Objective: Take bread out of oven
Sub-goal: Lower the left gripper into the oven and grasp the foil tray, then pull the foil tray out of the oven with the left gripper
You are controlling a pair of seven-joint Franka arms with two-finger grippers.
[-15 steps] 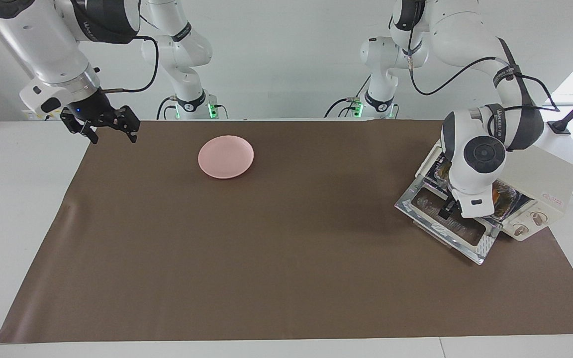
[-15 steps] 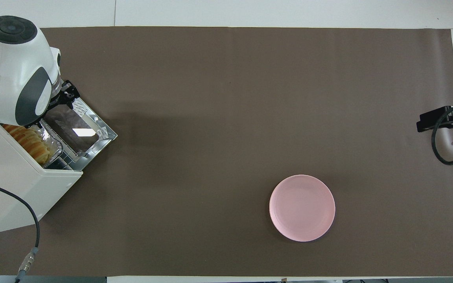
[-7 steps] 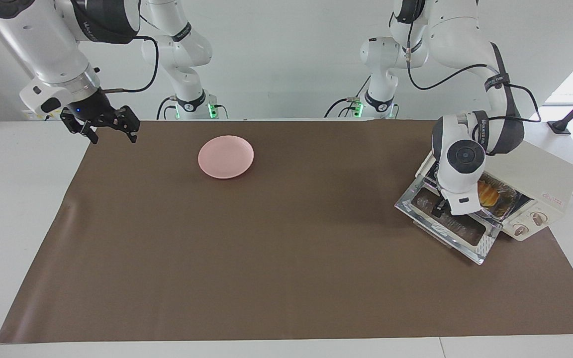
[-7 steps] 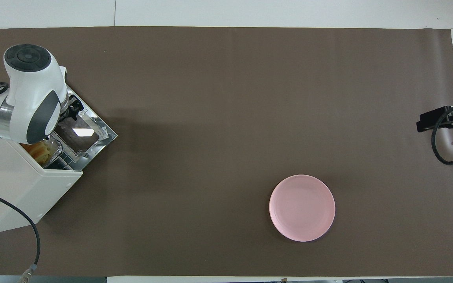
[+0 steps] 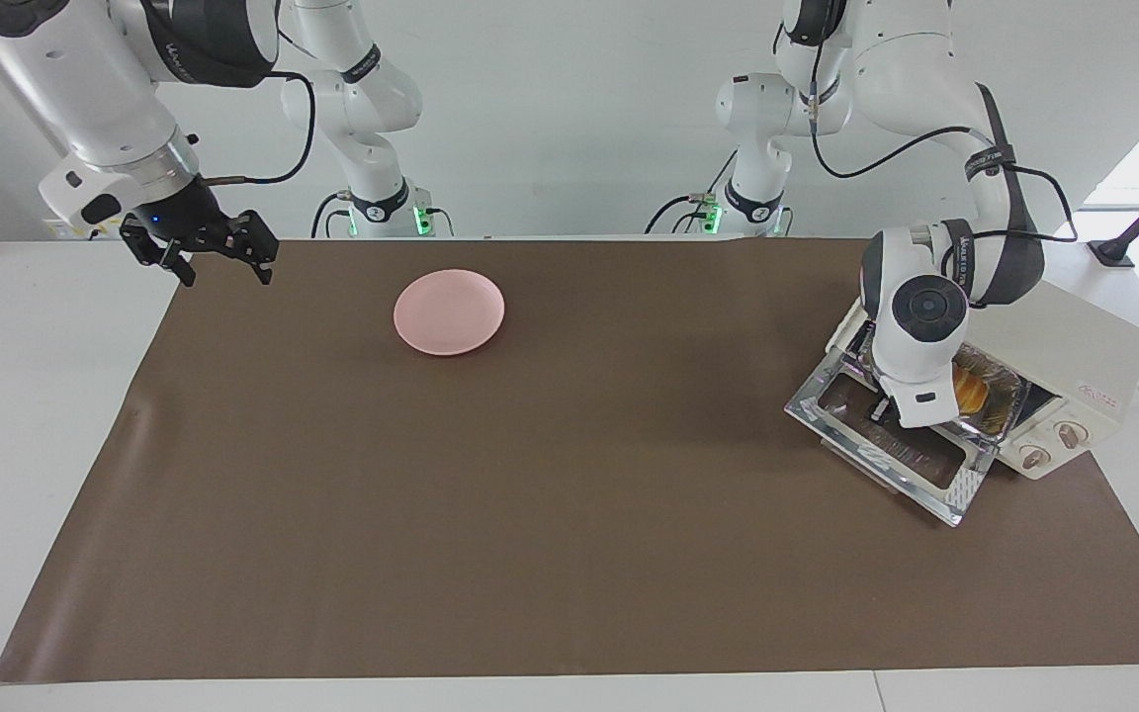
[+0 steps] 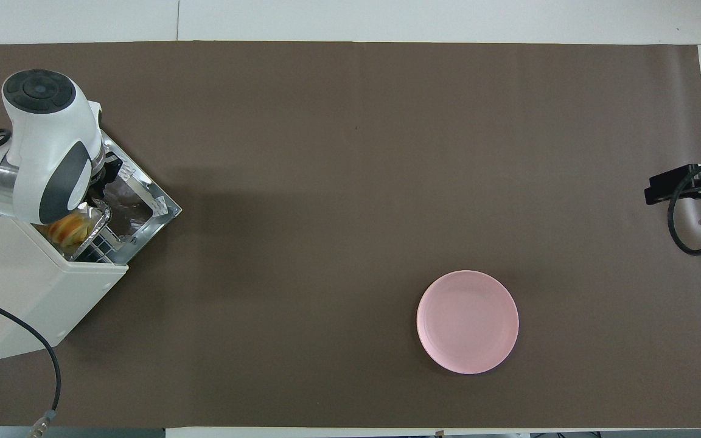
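Bread (image 5: 971, 393) sits in its foil tray (image 5: 1003, 403) at the open oven (image 5: 1084, 376) mouth; left gripper (image 5: 881, 407) reaches low there, grip unclear, while right gripper (image 5: 223, 267) waits spread, empty-handed, apparently sidelined

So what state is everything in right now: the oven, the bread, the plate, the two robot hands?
oven: door dropped open.
bread: in a foil tray at the oven mouth, not yet out.
pink plate: bare, on the brown mat.
left gripper: low over the open door, at the tray's edge.
right gripper: open, waiting over the mat's edge.
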